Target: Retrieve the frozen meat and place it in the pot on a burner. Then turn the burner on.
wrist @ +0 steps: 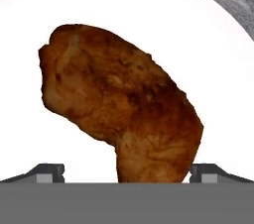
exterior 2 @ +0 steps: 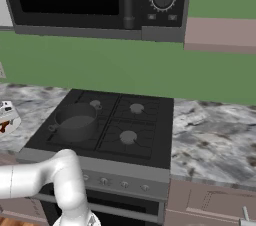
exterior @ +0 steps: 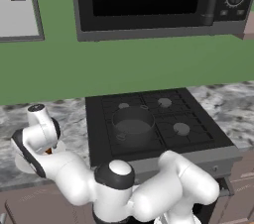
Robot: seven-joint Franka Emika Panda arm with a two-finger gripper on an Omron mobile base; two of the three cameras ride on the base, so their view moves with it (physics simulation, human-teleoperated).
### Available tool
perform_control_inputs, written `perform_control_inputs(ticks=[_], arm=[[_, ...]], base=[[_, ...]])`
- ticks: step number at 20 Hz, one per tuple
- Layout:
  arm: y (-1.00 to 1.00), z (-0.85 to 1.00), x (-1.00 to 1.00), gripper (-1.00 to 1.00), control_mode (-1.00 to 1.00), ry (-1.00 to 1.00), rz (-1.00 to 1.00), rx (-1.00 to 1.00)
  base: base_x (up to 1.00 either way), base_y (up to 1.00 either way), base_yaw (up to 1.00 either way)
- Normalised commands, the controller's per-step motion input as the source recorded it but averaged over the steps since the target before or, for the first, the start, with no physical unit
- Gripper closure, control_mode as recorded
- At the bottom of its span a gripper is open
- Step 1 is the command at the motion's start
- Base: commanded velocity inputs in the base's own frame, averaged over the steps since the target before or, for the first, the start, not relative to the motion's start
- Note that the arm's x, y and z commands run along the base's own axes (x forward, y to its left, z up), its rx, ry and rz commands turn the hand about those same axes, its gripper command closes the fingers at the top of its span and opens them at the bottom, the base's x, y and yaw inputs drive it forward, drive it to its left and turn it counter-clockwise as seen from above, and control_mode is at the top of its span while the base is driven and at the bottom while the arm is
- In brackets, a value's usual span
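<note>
Four burners sit on the big black stove (exterior: 163, 119), with a marble counter (exterior 2: 215, 140) on each side of it; a dark microwave (exterior: 149, 0) hangs on the green wall above; the white arm (exterior: 74, 173) bends low and reaches out to the left, over the counter beside the stove; the round grey pot (exterior: 132, 126) stands on the front left burner, and I can see nothing inside it; a white plate (wrist: 218, 79) lies on the counter to the left of the stove, well apart from the pot; the frozen meat (wrist: 124, 104), brown and shaped like a little drumstick, lies on that plate; the gripper (wrist: 127, 172) hangs right over the meat with its two dark tips spread wide, one on each side of the thin end; the tips do not seem to touch the meat; nothing is held.
</note>
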Motion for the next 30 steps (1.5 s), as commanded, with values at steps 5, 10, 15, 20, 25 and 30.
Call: perform_control_inputs(ticks=[5, 10, 15, 20, 25, 30], arm=[[0.0, -0.12, 0.07, -1.0, -1.0, 0.0, 0.0, 0.0], [0.0, -0.19, 0.0, -1.0, -1.0, 0.0, 0.0, 0.0], [0.0, -0.31, 0.0, 1.0, -1.0, 0.0, 0.0, 0.0], [0.0, -0.16, 0.0, 1.0, -1.0, 0.0, 0.0, 0.0], [0.0, 0.0, 0.0, 1.0, -1.0, 0.0, 0.0, 0.0], [0.0, 0.0, 0.0, 1.0, -1.0, 0.0, 0.0, 0.0]], base=[[0.0, 0.0, 0.0], [0.0, 0.0, 0.0], [0.0, 0.0, 0.0], [0.0, 0.0, 0.0], [0.0, 0.0, 0.0], [0.0, 0.0, 0.0]])
